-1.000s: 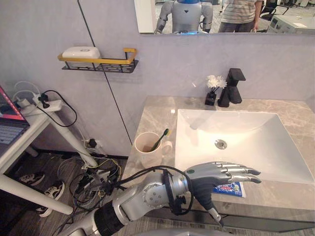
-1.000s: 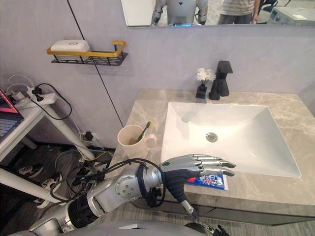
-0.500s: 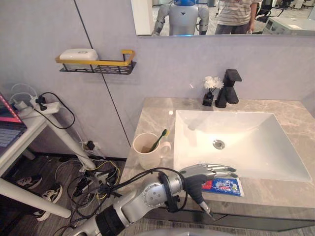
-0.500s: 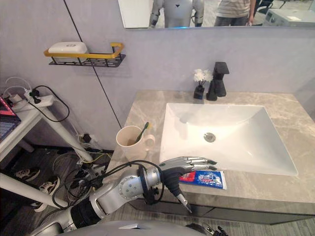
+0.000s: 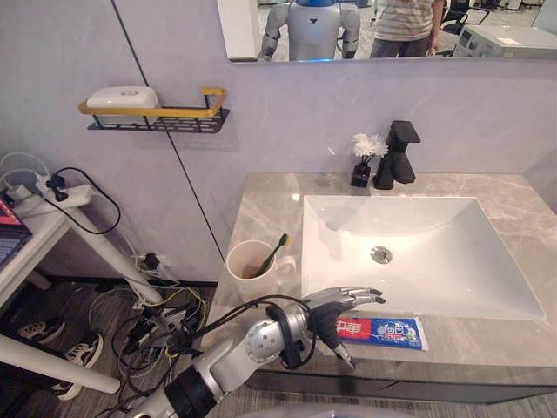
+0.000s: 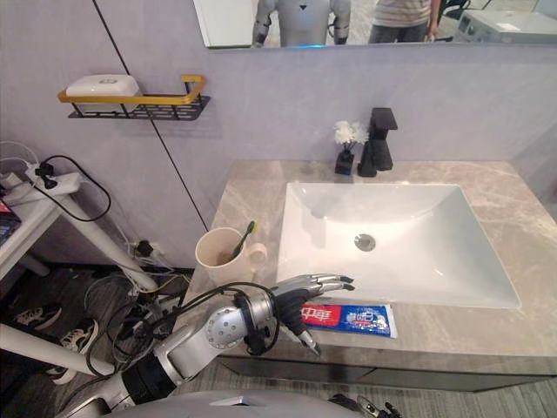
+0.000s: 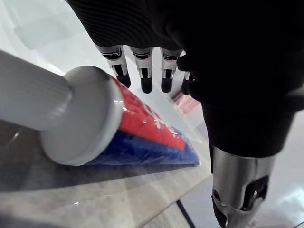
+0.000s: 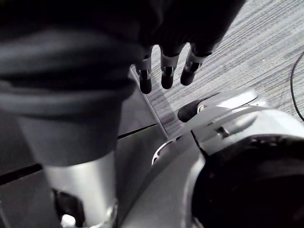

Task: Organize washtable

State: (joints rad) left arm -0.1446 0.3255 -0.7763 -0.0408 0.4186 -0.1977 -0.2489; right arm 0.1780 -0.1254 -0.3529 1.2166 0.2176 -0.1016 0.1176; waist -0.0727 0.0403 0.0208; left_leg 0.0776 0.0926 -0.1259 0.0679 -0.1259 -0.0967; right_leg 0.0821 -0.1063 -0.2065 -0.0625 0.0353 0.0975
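The toothpaste tube [image 5: 387, 331] lies flat along the front edge of the counter [image 5: 270, 196], in the lower centre of the frame, just in front of the sink. It is a soft, glossy tube, red at one half and blue at the other with white lettering. In the left wrist view it ends in a white ribbed cap [image 7: 33, 90].

The left hand [image 5: 335, 305] hovers over the cap end. Its fingers [image 7: 146, 78] are stretched out almost straight above the tube and its thumb hangs apart near the counter's edge. It grips nothing, and whether the fingertips touch the tube cannot be told.

The counter is grey veined marble. A white rectangular basin [image 5: 418, 244] is sunk in the middle. A cream mug [image 5: 251, 270] holding a green-tipped toothbrush [image 5: 271, 254] stands at centre left. A black faucet [image 5: 396, 157] and a small vase of white flowers [image 5: 364, 161] stand at the back.

The right hand [image 8: 166, 71] hangs over the floor, fingers relaxed and empty.
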